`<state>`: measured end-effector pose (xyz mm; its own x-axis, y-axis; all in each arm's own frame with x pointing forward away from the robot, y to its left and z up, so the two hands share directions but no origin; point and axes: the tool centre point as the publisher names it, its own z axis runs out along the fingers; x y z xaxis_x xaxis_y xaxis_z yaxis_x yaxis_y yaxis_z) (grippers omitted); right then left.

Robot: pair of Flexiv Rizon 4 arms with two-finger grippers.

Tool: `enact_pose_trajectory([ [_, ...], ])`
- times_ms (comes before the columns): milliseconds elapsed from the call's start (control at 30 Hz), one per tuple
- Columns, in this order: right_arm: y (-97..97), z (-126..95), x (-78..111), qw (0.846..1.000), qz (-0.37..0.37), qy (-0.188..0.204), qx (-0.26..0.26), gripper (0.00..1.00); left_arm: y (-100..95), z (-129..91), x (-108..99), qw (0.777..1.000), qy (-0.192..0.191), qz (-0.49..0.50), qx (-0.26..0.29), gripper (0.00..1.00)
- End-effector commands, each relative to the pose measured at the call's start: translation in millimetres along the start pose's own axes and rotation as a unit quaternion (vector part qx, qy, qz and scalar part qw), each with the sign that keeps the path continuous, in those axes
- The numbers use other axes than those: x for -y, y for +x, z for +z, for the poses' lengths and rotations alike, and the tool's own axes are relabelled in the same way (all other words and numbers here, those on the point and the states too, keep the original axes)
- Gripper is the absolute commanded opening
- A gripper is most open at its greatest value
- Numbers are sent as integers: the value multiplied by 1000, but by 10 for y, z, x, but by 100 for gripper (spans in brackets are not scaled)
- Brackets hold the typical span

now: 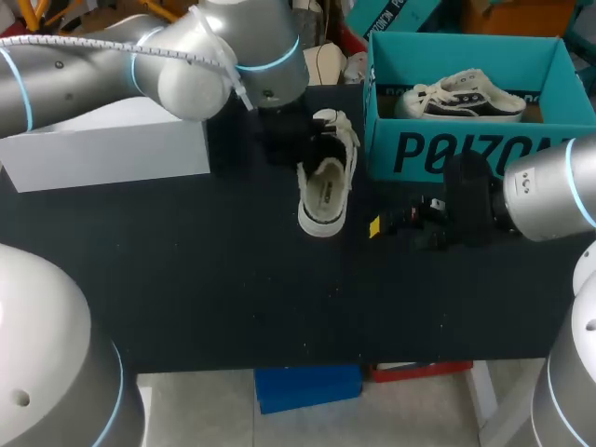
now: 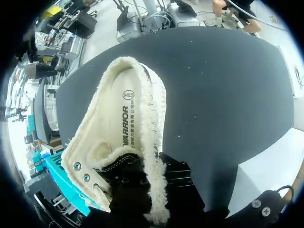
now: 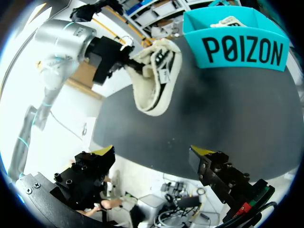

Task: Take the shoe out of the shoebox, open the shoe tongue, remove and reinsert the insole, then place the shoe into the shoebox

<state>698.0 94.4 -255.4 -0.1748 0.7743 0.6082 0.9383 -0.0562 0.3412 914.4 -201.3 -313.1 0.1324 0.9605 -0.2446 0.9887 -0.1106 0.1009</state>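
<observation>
Silver arms with blue-lit joint rings, black hands (yellow fingertips)

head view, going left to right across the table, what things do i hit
white rectangular box → cream fleece-lined shoe → teal cardboard shoebox

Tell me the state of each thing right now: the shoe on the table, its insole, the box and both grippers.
shoe: out of the box, held at its tongue end.
insole: in place inside the shoe.
shoebox: open, second shoe inside.
left gripper: shut on the shoe.
right gripper: open, empty.
</observation>
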Motion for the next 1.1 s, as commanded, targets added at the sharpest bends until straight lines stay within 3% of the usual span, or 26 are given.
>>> enact_pose_trajectory([
  [33,7,8,-1,1000,0,0,1,100,51,-777,41,999,-40,-17,22,0],
  [267,7,8,-1,1000,0,0,1,100,51,-1415,-31,988,-80,-111,78,0],
  [367,7,8,-1,1000,0,0,1,100,143,-1584,-81,971,-101,-190,100,0],
  [433,7,8,-1,1000,0,0,1,100,238,-1659,-97,952,-93,-265,123,0],
  [467,7,8,-1,1000,0,0,1,100,305,-1677,-134,946,-101,-285,115,0],
  [533,7,8,-1,1000,0,0,1,100,440,-1698,-155,926,-80,-352,113,0],
  [700,7,8,-1,1000,0,0,1,100,785,-1798,-201,881,-93,-455,89,0],
  [1100,7,8,-1,1000,0,0,1,100,1720,-1996,-279,805,-121,-571,100,0],
])
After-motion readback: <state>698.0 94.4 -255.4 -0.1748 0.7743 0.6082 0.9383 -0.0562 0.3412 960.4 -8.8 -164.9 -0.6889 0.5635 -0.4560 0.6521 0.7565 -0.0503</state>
